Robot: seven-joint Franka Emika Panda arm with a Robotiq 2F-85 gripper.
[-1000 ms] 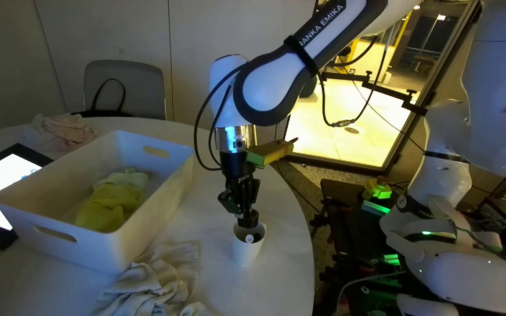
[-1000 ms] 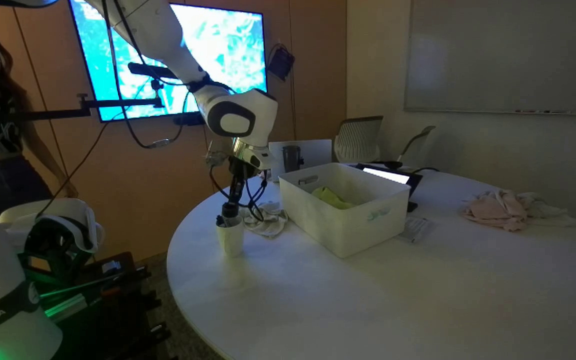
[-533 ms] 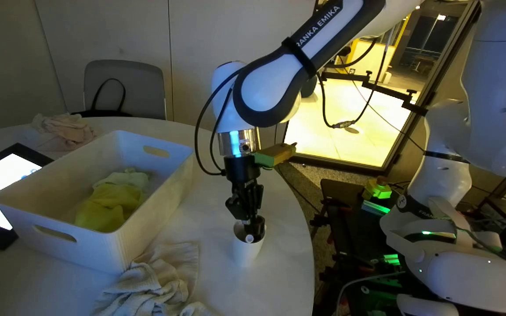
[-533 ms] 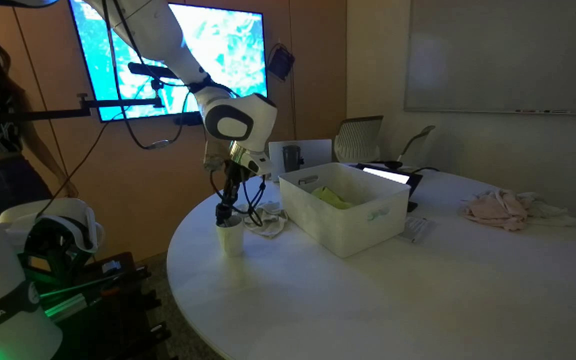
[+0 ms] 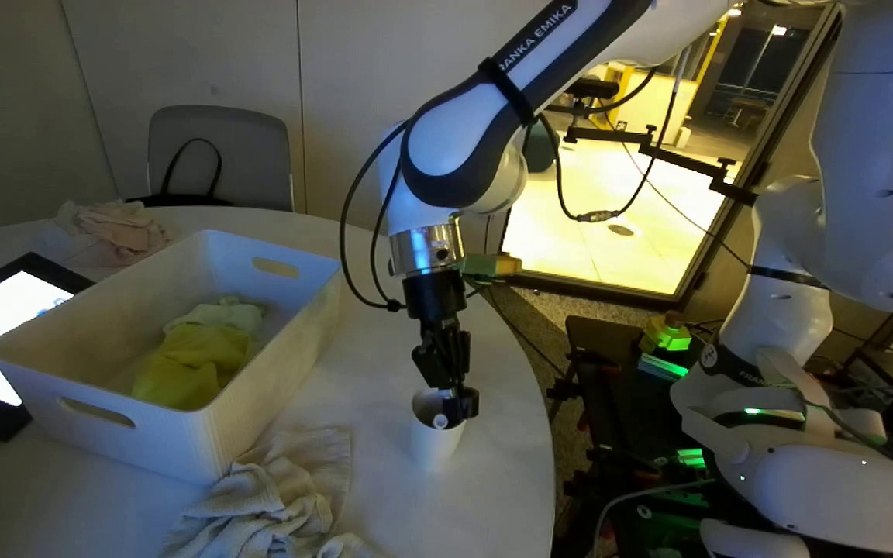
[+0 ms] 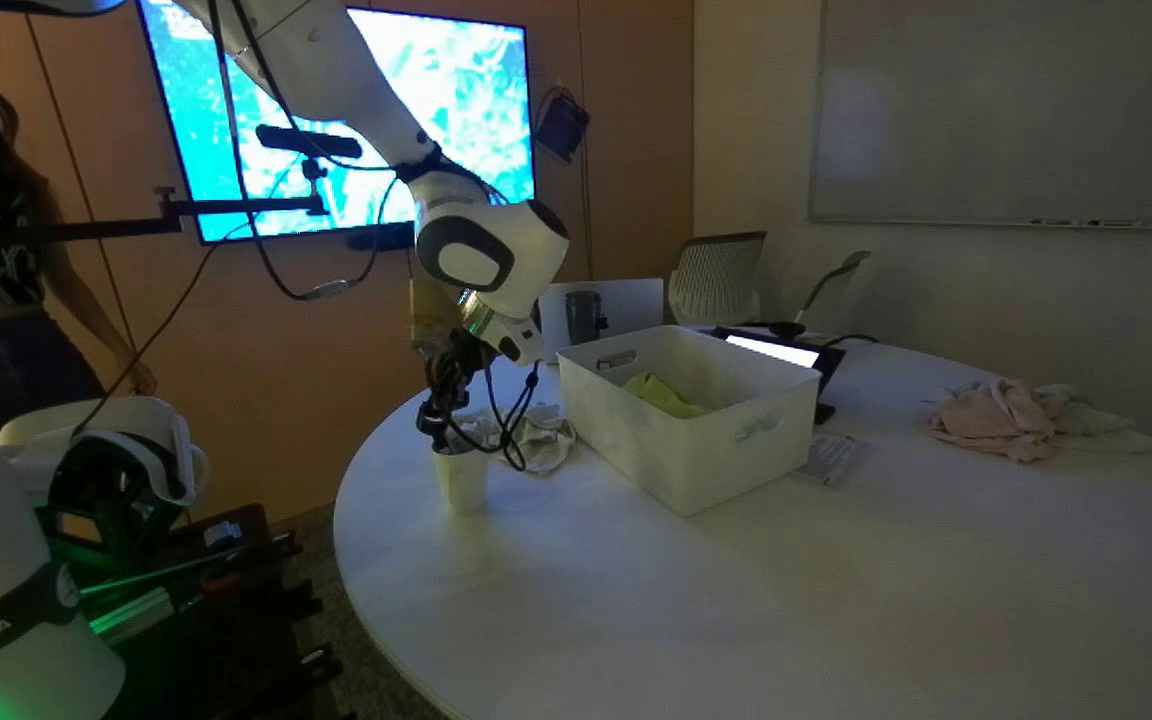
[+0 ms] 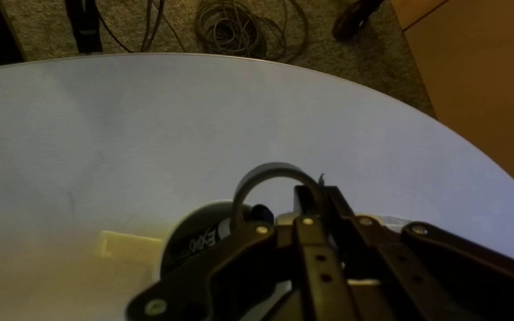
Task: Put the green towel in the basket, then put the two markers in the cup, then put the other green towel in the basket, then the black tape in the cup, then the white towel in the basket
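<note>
Black tape [image 7: 269, 169] is pinched in the jaws of the gripper [image 7: 319, 199], the white cup [image 5: 435, 449] holding an Expo marker [image 7: 201, 241] just beneath them.

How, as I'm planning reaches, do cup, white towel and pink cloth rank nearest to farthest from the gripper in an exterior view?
1. Cup: just below the gripper.
2. White towel: picture's lower left.
3. Pink cloth: behind the basket.

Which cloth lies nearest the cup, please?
The ribbed off-white towel, beside the basket toward the cup; the yellow-green cloths lie inside, the pinkish and whitish bundle beyond.
</note>
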